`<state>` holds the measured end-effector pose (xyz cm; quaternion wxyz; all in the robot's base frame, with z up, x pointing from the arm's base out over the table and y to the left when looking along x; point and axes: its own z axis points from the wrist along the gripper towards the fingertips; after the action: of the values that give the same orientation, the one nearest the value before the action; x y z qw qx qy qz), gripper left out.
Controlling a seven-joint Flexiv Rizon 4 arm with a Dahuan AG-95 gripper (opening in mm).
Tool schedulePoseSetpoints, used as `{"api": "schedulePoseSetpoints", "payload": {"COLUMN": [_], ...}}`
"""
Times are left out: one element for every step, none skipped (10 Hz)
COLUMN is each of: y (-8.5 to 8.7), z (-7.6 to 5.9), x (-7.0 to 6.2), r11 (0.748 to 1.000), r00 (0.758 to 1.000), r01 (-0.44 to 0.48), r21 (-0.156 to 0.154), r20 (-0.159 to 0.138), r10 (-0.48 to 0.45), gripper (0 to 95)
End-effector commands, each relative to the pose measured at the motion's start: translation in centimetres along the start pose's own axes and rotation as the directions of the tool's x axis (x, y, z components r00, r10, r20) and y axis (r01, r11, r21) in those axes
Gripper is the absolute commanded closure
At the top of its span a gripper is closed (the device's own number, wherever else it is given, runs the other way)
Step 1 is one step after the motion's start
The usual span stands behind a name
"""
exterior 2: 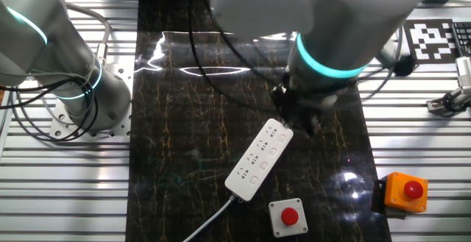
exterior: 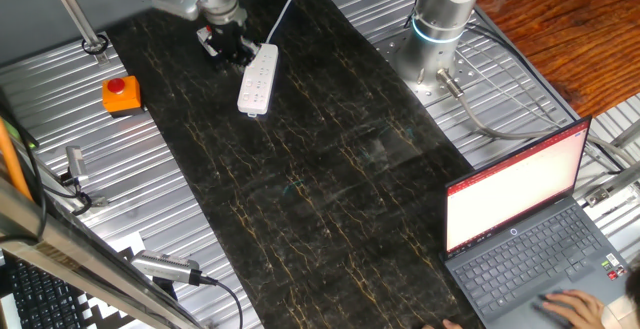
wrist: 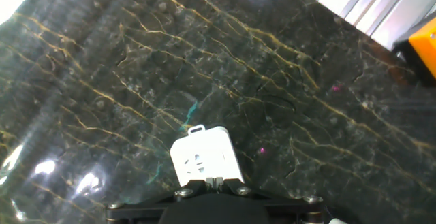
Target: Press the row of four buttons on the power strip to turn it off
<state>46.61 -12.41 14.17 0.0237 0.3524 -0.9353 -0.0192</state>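
The white power strip [exterior: 258, 79] lies slanted on the dark marble mat, its cable running off toward the mat's edge. In the other fixed view the row of four buttons [exterior 2: 269, 157] shows as small squares along one side of the strip [exterior 2: 259, 159]. My gripper [exterior: 228, 44] stands at the strip's end away from the cable [exterior 2: 296, 121]. The hand view shows the strip's rounded end [wrist: 204, 157] right under my gripper [wrist: 215, 181], whose two fingertips touch each other, so it is shut. The tips do not touch the strip.
An orange box with a red round button [exterior: 121, 93] sits on the ribbed metal beside the mat. A small white box with a red button [exterior 2: 285, 216] lies near the strip's cable end. A second arm's base [exterior: 440, 29] and an open laptop [exterior: 530, 229] stand farther off.
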Motion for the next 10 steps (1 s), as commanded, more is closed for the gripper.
{"api": "schedulePoseSetpoints", "payload": {"y": [-2.0,-2.5,-3.1,-3.7,-4.3,-4.6,-4.8,-5.0,-5.1,-5.1], "z": [0.6,0.8,1.3,1.9,2.7,3.2,3.5,3.7,4.0,4.3], "x": [1.9,2.6,3.5,4.3,5.1,5.6,6.0,6.3,6.6,6.8], "r11": [0.999,0.997,0.995,0.990,0.983,0.981,0.980,0.979,0.979,0.979], "r00": [0.999,0.997,0.995,0.990,0.983,0.981,0.979,0.979,0.978,0.978], "r01": [0.051,0.071,0.101,0.138,0.181,0.194,0.200,0.203,0.204,0.206], "r21": [-0.012,-0.013,-0.010,-0.009,-0.004,-0.001,-0.002,0.000,0.003,0.009], "r20": [-0.010,-0.009,-0.011,-0.015,-0.025,-0.028,-0.029,-0.032,-0.035,-0.042], "r10": [-0.051,-0.071,-0.101,-0.138,-0.181,-0.194,-0.200,-0.202,-0.204,-0.205], "gripper": [76.0,76.0,76.0,57.0,57.0,57.0,57.0,57.0,57.0,57.0]}}
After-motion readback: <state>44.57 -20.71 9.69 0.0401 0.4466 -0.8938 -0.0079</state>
